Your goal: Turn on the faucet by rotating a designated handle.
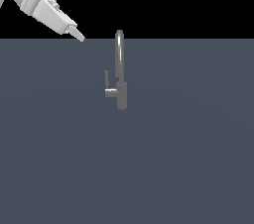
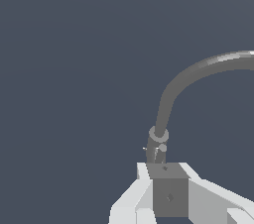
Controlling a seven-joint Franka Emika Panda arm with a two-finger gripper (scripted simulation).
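**A:** Grey metal against slate — the faucet (image 1: 120, 72) stands upright near the middle of the counter (image 1: 188, 158), its narrow spout arching over at the top. Where is the arm?

**B:** Up in the corner on the exterior view's left. The white gripper (image 1: 78, 34) hangs above and well apart from the faucet, touching nothing, with its tip angled down toward it.

**A:** And the handle?

**B:** The handle (image 1: 106, 78) is a thin short lever standing up from a stub on the faucet body, on the exterior view's left — the side nearest the arm. It appears untouched.

**A:** Are the fingers spread or together?

**B:** I cannot tell. The exterior view shows them as one pale wedge, and the wrist view shows only the pale body of the hand with a grey block set in it, the spout curving beyond.

**A:** So which step is this?

**B:** The approach, by my reading; the turn has not begun. Next the arm would need to descend and close in on the lever rather than the tall spout, then push or grip it to rotate it about its stub.

**A:** Any containers?

**B:** None visible — no basin, no bowl.
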